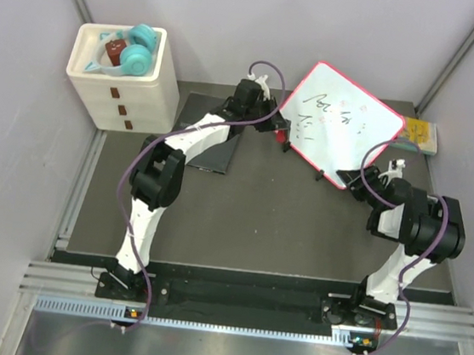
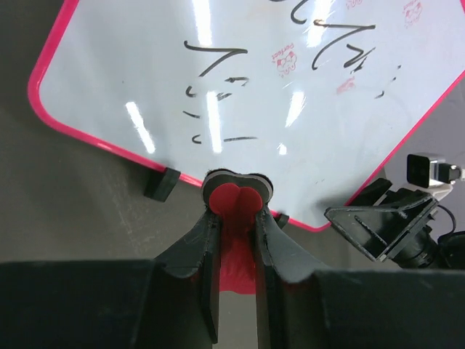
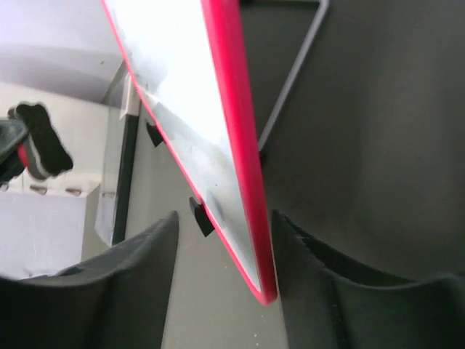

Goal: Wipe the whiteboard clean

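Looking down from above, the large white rectangular whiteboard with a thin pink-red frame is standing tilted toward the far right of the dark grey table mat, and dark scribbles are showing on its face. The left gripper is hovering just beside the board's left corner. The right gripper is sitting at its near edge. At the far left a white plastic drawer box is carrying teal headphones. A flat black notebook is lying under the left arm, and a small yellow-green book is lying just beyond the board's right corner.

In the left wrist view, the 2 fingers are clenching a small red-and-black lobed eraser close to the board's lower frame, near a small black foot.

In the right wrist view, the board is showing edge-on, with its corner passing between 2 dark fingers. One pad is looking pressed to the frame and a wide gap is showing at the other, so this claw is not grasping yet.
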You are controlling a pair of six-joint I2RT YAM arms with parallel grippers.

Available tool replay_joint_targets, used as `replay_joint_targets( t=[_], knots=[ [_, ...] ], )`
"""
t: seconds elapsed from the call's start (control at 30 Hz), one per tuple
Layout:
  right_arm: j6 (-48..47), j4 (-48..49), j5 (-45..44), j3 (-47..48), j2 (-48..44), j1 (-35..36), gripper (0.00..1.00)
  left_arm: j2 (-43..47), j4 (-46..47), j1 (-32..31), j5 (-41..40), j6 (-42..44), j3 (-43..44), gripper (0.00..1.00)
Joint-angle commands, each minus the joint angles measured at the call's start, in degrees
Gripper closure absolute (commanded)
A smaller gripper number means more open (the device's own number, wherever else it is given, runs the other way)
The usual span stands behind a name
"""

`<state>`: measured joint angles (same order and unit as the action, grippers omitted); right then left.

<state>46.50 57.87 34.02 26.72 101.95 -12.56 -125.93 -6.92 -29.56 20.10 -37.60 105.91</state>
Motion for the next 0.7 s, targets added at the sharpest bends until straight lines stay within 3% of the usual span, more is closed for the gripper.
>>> replay_joint_targets(
  t=[0.0,0.03,0.33,0.6,0.67],
  knots=[
    [5.0,10.6,4.56,2.98,3.42,-0.45,0.56,-2.47,9.11,0.12,0.38,-3.87,3.42,1.0],
    [5.44,10.69,4.74,3.25,4.13,-0.36,0.64,-2.91,9.46,0.12,0.47,-4.14,3.86,1.0],
    [7.82,5.86,5.62,0.18,2.82,-0.1,0.96,-6.34,13.07,0.03,-5.23,-6.43,6.33,1.0],
    [-3.16,-18.53,-0.79,-2.82,-8.95,2.18,1.0,-9.07,13.68,0.03,-6.47,-7.48,8.7,1.0],
    [-4.22,-20.42,-1.24,-3.16,-9.84,3.32,1.0,-9.6,14.04,0.03,-6.3,-8.09,8.7,1.0]
  ],
)
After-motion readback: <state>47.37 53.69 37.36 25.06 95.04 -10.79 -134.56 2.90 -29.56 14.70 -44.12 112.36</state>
